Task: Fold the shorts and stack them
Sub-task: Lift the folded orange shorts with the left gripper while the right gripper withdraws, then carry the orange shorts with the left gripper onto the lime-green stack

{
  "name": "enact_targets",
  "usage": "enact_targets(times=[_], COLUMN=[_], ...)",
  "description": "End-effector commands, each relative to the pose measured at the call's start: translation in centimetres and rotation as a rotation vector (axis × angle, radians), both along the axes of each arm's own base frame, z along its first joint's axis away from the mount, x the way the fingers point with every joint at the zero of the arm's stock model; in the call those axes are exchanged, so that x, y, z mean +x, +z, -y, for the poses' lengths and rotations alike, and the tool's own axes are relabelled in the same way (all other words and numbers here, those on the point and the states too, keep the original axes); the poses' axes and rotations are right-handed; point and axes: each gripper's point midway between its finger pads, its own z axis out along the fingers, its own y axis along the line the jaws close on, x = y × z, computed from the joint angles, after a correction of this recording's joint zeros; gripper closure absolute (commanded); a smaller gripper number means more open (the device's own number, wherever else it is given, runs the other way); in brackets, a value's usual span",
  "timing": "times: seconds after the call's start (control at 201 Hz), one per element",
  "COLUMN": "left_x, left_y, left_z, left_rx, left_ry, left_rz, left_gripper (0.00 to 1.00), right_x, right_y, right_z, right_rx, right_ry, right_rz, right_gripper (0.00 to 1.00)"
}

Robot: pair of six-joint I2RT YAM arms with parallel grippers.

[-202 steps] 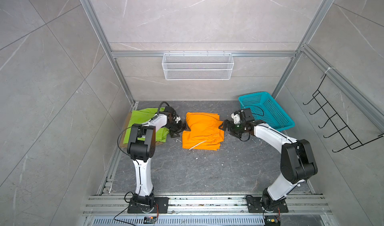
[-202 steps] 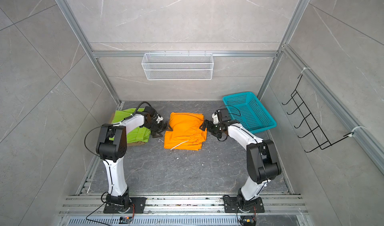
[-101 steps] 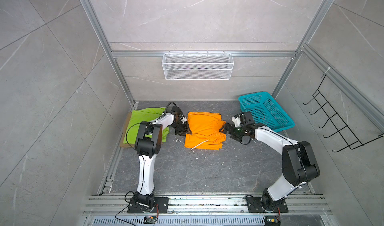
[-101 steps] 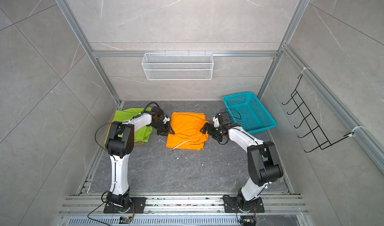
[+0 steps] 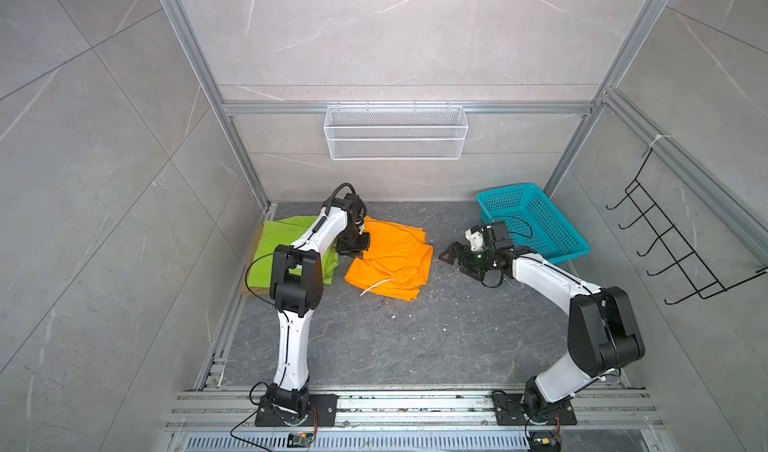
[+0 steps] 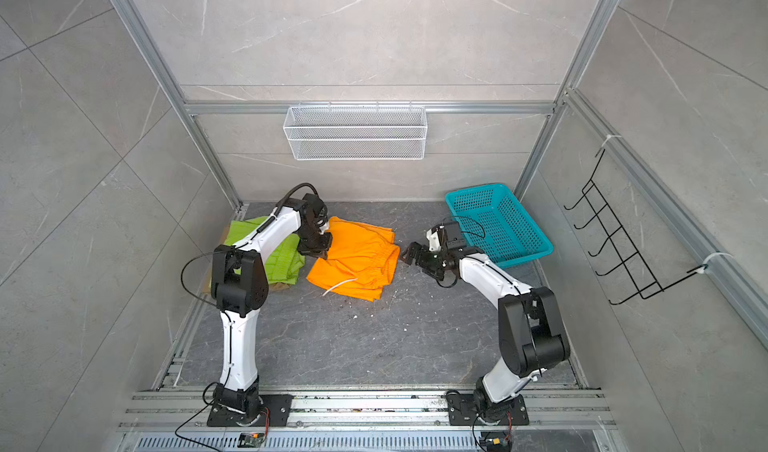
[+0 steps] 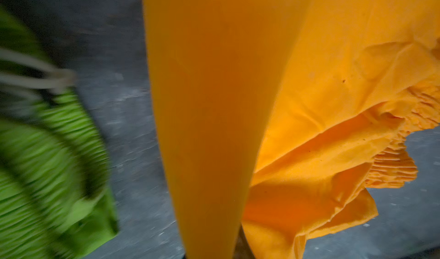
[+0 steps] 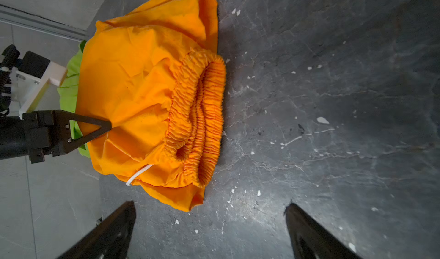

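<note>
Left gripper (image 5: pixel 353 249) clamped shut on edge of orange shorts (image 5: pixel 395 258), fabric pinched. Right gripper (image 8: pixel 210 203) spread wide, nothing held, kept just beside waistband (image 8: pixel 202 117).

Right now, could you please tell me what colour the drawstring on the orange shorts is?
White drawstring, clearest in the right wrist view.
</note>
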Motion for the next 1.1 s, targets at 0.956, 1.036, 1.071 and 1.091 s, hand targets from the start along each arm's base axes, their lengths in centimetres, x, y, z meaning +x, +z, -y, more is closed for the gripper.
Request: enact_targets(times=[0.956, 1.036, 1.071, 1.091], left_x=[0.9, 0.8, 0.8, 0.8], left_y=[17.0, 17.3, 17.5, 17.6], left_z=[-15.0, -16.1, -16.7, -17.1], left_rx=[0.241, 0.21, 0.21, 0.21], left_ry=[0.285, 0.293, 0.298, 0.299], left_rz=[0.348, 0.351, 0.358, 0.363], left_gripper=[1.0, 1.0, 1.0, 1.0], right_x=[-1.1, -1.2, -1.1, -1.2], right_y=[1.9, 1.9, 1.9, 1.9], right_z=[-13.1, -13.1, -13.2, -13.2], right_rx=[0.051, 0.055, 0.056, 0.057], right_ry=[0.246, 0.25, 0.252, 0.253], right_rz=[0.049, 0.045, 0.044, 0.044], right_gripper=[0.0, 0.0, 0.0, 0.0])
